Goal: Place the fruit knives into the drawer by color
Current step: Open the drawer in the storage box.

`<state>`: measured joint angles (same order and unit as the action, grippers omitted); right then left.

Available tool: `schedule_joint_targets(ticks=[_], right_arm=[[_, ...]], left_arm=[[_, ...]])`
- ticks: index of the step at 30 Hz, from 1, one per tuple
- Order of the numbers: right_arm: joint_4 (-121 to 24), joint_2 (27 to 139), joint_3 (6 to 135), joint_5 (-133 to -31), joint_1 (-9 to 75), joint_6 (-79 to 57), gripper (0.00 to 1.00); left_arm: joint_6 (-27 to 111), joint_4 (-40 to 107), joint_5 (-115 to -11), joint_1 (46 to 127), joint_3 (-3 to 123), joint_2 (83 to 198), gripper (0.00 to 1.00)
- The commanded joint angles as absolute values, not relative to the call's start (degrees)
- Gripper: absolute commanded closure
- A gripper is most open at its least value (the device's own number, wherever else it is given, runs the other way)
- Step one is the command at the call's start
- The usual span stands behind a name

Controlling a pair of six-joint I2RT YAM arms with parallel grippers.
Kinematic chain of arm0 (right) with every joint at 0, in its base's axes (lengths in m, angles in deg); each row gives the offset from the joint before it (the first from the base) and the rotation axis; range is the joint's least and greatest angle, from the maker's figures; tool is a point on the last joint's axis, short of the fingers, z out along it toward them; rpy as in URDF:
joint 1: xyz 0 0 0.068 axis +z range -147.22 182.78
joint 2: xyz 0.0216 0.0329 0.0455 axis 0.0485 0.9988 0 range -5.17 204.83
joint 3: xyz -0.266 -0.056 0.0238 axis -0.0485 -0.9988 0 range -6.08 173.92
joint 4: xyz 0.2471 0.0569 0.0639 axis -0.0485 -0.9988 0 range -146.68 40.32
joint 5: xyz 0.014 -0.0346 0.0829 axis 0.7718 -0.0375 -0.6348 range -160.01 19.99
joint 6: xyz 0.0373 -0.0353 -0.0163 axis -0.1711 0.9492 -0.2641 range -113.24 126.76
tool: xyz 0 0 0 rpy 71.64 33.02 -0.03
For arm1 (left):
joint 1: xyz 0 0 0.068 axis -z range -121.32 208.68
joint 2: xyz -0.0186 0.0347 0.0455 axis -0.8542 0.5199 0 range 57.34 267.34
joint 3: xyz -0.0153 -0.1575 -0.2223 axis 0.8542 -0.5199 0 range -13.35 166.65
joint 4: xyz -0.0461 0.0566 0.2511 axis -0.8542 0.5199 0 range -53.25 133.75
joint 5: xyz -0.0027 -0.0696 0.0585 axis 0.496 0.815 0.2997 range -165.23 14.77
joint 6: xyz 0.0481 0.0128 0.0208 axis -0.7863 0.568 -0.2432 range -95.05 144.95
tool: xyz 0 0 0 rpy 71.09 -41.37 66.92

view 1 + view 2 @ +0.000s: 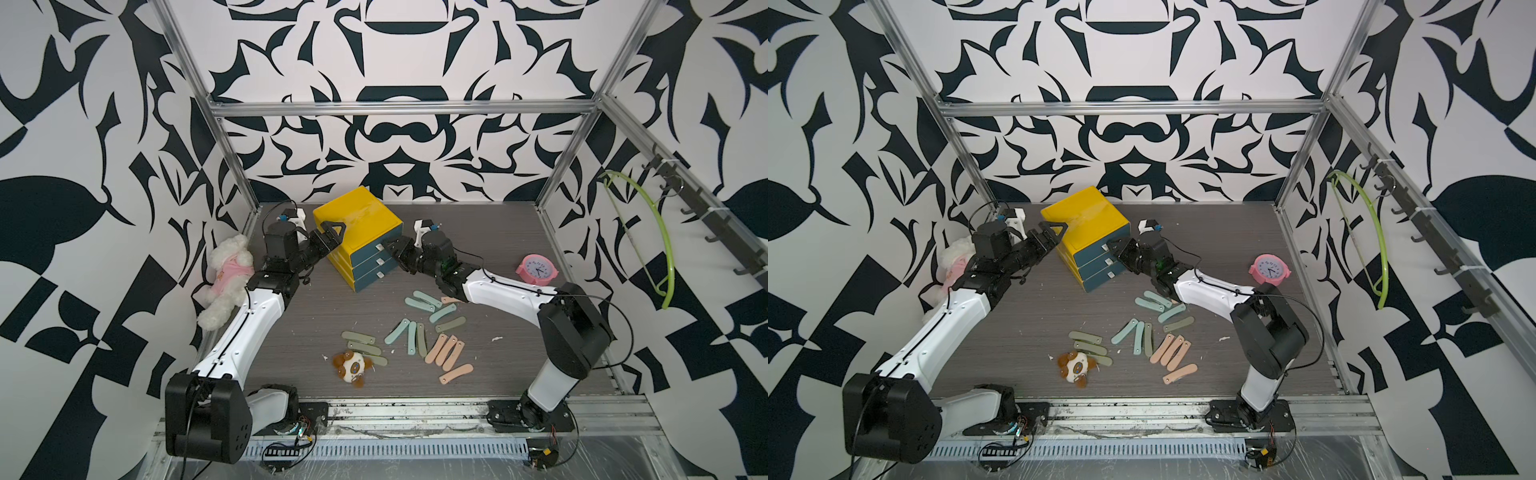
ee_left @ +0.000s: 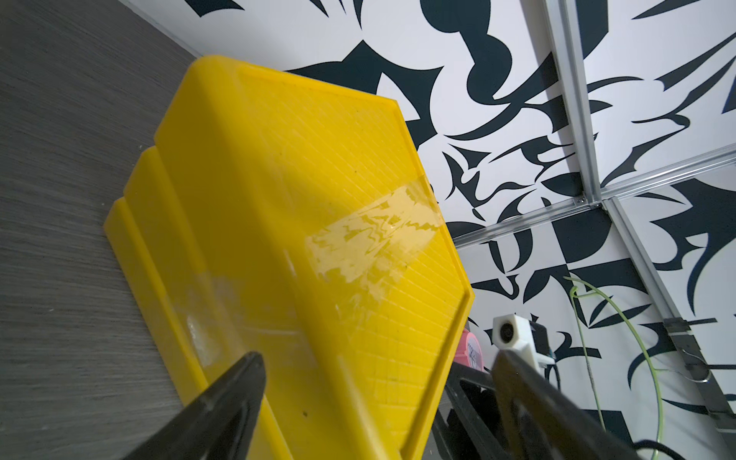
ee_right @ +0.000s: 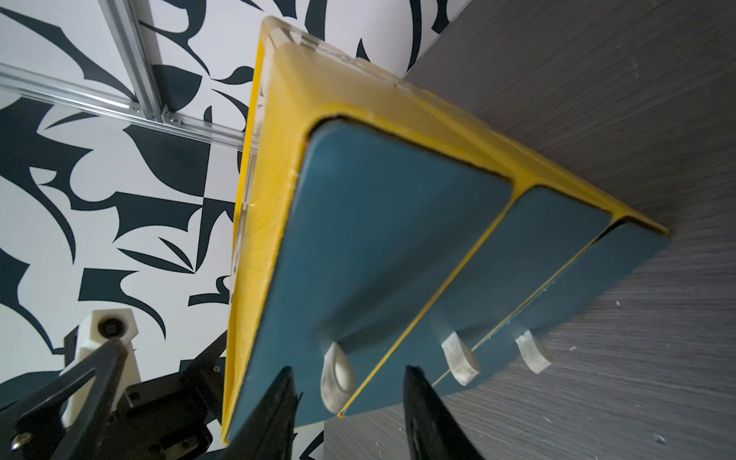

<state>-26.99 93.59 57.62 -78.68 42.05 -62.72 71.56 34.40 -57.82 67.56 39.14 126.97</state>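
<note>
A yellow cabinet (image 1: 357,212) (image 1: 1084,216) stands at the back with three blue drawers, all shut. The fruit knives lie loose on the table in front of it: teal ones (image 1: 424,301), olive ones (image 1: 359,337) and peach ones (image 1: 446,351). My left gripper (image 1: 332,232) (image 2: 378,358) is open and straddles the cabinet's top front corner (image 2: 298,199), holding nothing. My right gripper (image 1: 388,245) (image 3: 350,372) is open at the top drawer (image 3: 378,223). Its jaws stand on either side of that drawer's white loop handle (image 3: 336,378), with a gap on both sides.
A brown-and-white plush toy (image 1: 353,365) lies beside the olive knives. A white plush in a pink shirt (image 1: 226,274) leans at the left wall. A pink clock (image 1: 537,269) sits at the right. A green hanger (image 1: 660,249) hangs on the right wall.
</note>
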Motion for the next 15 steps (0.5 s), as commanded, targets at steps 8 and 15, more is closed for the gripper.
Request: schedule_joint_targets(ticks=[8, 15], right_arm=[[-20.2, 97.0, 61.9, -79.0, 42.9, -66.1, 0.66], [-20.1, 100.6, 66.1, -79.8, 42.8, -64.7, 0.86]], left_arm=[[70.5, 34.1, -57.0, 67.4, 41.4, 128.5, 0.09], [70.0, 35.2, -58.2, 67.4, 41.9, 129.7, 0.11]])
